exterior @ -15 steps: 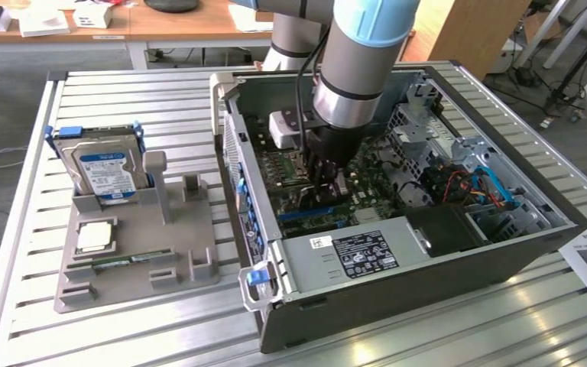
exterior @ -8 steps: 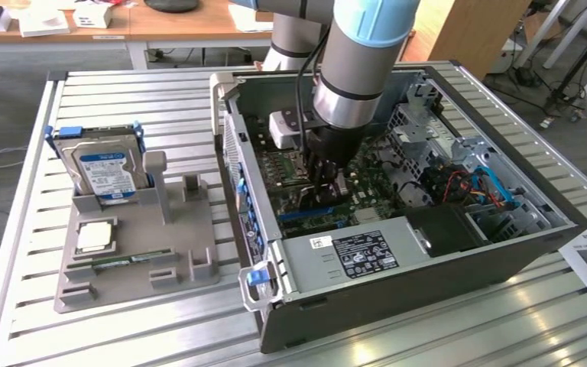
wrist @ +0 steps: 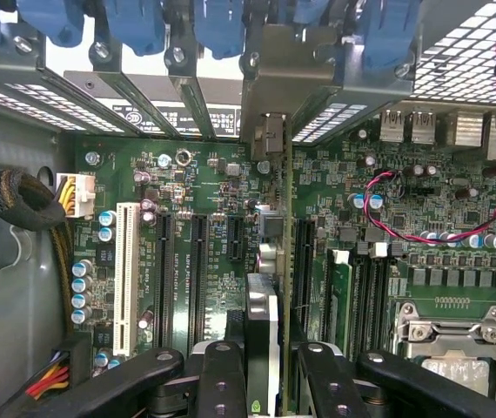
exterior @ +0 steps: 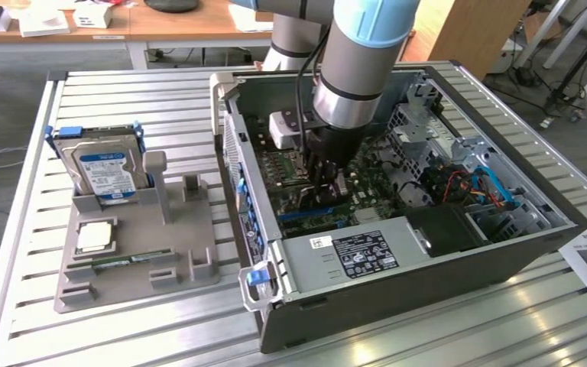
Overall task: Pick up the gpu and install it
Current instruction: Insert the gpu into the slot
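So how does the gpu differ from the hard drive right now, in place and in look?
The gpu is inside the open computer case, gripped by the pincer over the motherboard; the hard drive stands outside it in the grey holder. The gpu is a thin card seen edge-on; the hard drive is a thick silver block with a blue label. Both stand on edge.

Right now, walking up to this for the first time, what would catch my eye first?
The big arm reaches down into the open computer case on the slatted table, mid-picture in the exterior view. Inside, its gripper clamps the gpu edge-on at the green motherboard slots. At the exterior view's left, a blue-labelled hard drive stands in a grey holder.
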{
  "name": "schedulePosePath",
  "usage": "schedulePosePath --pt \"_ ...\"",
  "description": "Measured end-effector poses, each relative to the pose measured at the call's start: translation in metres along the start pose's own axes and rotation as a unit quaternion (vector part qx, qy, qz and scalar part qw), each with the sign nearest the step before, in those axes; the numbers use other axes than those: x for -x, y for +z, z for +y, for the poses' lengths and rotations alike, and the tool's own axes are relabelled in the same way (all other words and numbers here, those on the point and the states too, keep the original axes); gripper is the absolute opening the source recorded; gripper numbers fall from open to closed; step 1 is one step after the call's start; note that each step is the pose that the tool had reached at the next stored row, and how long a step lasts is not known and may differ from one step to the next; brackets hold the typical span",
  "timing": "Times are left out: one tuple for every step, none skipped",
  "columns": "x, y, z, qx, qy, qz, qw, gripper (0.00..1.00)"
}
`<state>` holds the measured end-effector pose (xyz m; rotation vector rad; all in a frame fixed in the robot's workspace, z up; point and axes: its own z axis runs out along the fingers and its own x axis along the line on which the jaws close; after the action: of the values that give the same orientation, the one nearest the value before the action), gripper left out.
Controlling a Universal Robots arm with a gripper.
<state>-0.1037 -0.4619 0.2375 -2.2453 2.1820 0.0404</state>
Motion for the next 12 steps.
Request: schedulePosePath --pt "-0.0001 0.0002 0.0 -0.0001 0.0 -0.0002 1.0 0.28" --pt "-0.0003 0.0003 -0.0001 -0.0002 0.0 -0.0003 1.0 0.28" --pt "-0.0006 0.0002 0.0 -0.0002 0.0 -0.0003 1.0 0.28" --pt "-0.0006 0.0002 -0.0001 -0.0001 0.0 -0.0002 1.0 0.28" --pt "-0.0006 0.0001 0.0 -0.0001 0.0 -0.0002 1.0 0.28" --pt "-0.0007 0.0001 0.0 -0.0001 0.0 -0.0001 1.0 0.28" --pt "-0.0007 0.0 0.0 -0.0001 0.0 -0.0001 1.0 0.28" --pt "-0.0007 0.0 0.0 -0.0001 0.0 0.0 1.0 0.28" --pt "-0.0007 0.0 0.0 0.0 0.0 0.0 1.0 0.28" --pt "-0.0006 0.0001 0.0001 0.0 0.0 0.0 1.0 0.28" --pt "-0.0006 0.0002 0.0001 0.0 0.0 0.0 1.0 0.28" --pt "-0.0005 0.0002 0.0001 0.0 0.0 0.0 1.0 0.28"
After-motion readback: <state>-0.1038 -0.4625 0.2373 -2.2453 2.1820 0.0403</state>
